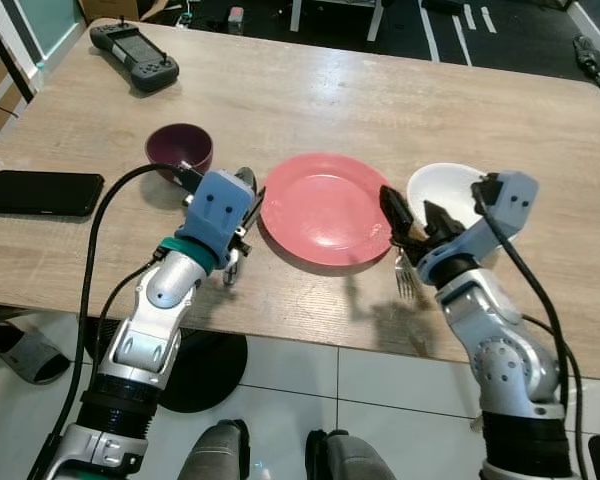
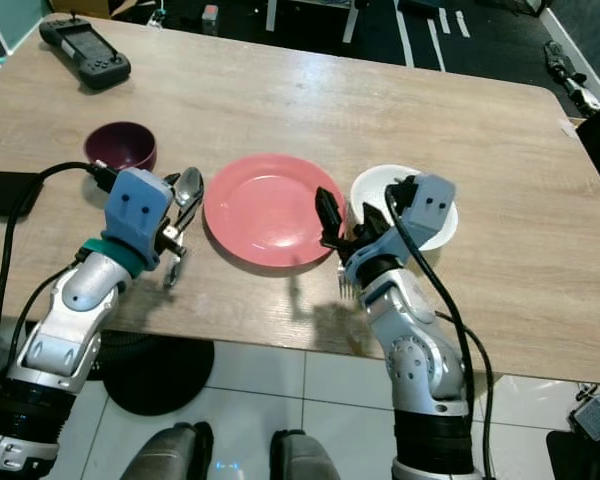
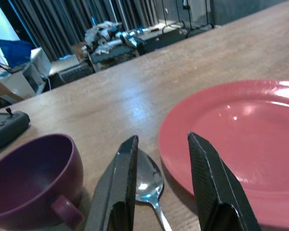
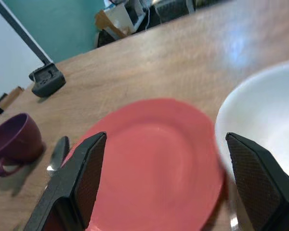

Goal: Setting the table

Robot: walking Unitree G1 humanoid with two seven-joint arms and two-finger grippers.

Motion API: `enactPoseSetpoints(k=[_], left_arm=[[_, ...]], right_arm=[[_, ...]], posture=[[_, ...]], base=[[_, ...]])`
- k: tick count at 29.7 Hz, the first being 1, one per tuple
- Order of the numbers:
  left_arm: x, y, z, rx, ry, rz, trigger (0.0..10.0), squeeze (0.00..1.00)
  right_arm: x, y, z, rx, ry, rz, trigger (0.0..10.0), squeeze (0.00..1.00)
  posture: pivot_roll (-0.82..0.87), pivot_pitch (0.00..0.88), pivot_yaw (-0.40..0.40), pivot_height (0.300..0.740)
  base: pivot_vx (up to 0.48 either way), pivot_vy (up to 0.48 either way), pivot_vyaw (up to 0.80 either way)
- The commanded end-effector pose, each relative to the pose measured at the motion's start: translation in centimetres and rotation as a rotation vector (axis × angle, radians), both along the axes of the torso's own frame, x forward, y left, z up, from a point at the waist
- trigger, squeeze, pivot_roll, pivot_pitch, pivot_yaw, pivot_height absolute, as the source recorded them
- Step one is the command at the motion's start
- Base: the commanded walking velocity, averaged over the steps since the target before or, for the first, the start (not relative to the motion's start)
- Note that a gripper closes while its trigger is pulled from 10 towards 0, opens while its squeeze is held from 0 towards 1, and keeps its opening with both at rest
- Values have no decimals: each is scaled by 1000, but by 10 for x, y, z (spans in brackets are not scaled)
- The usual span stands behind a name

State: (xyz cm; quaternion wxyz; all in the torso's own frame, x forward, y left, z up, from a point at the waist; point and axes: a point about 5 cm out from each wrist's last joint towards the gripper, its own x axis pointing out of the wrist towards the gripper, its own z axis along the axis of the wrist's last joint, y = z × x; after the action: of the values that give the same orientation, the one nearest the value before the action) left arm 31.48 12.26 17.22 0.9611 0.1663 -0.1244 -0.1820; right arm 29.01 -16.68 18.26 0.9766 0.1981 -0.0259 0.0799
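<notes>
wooden table point(image 1: 310, 90): red plate point(image 1: 325, 207), purple cup point(image 1: 178, 150), white bowl point(image 1: 446, 188) empty.

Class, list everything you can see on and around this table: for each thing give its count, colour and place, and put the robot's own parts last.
Plate: one, red, table centre near the front edge.
Cup: one, purple, left of the plate.
Bowl: one, white, right of the plate.
Spoon: one, silver, between cup and plate.
Fork: one, silver, right of the plate, below the right hand.
Phone: one, black, left edge.
Controller: one, dark grey, far left corner.
Table: one, light wood.
Left hand: open, over the spoon.
Right hand: open, between plate and bowl.
</notes>
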Motion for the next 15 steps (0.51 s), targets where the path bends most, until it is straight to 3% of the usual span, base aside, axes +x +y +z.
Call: enactPoseSetpoints(k=[1, 3, 4, 5, 6, 8, 9, 14, 15], left_arm=[[-2, -2, -3, 12, 15, -10, 10000, 0], [-3, 0, 0, 14, 17, -19, 10000, 0], [-7, 5, 3, 9, 29, -36, 10000, 0], [-7, 5, 3, 9, 29, -36, 10000, 0], [-10, 7, 4, 0, 46, -48, 10000, 0], [-11, 9, 5, -6, 57, -56, 10000, 0], [-15, 10, 5, -21, 84, -80, 10000, 0], [-32, 14, 10, -37, 201, -231, 10000, 0], [-43, 22, 16, -14, 241, -297, 10000, 0]], right_arm=[[-7, -6, 6, -50, -39, -15, 10000, 1000], [-13, -10, 12, -96, -65, -19, 10000, 1000], [-23, -18, 20, -137, -102, -34, 10000, 804], [-23, -18, 20, -137, -102, -34, 10000, 804], [-28, -22, 24, -140, -120, -49, 10000, 722], [-31, -25, 26, -137, -129, -59, 10000, 722], [-36, -31, 28, -146, -140, -88, 10000, 0], [-48, -51, 20, -215, -109, -179, 10000, 0], [-53, -61, 13, -246, -82, -209, 10000, 0]], posture=[[79, 75, -5, 740], [80, 75, 0, 740], [84, 76, 4, 740], [84, 76, 4, 740], [84, 76, 4, 740], [84, 76, 4, 740], [87, 83, 5, 740], [90, 87, 9, 740], [105, 96, 13, 740]], base=[[0, 0, 0], [0, 0, 0], [0, 0, 0], [0, 0, 0], [0, 0, 0], [0, 0, 0], [0, 0, 0], [0, 0, 0], [0, 0, 0]])
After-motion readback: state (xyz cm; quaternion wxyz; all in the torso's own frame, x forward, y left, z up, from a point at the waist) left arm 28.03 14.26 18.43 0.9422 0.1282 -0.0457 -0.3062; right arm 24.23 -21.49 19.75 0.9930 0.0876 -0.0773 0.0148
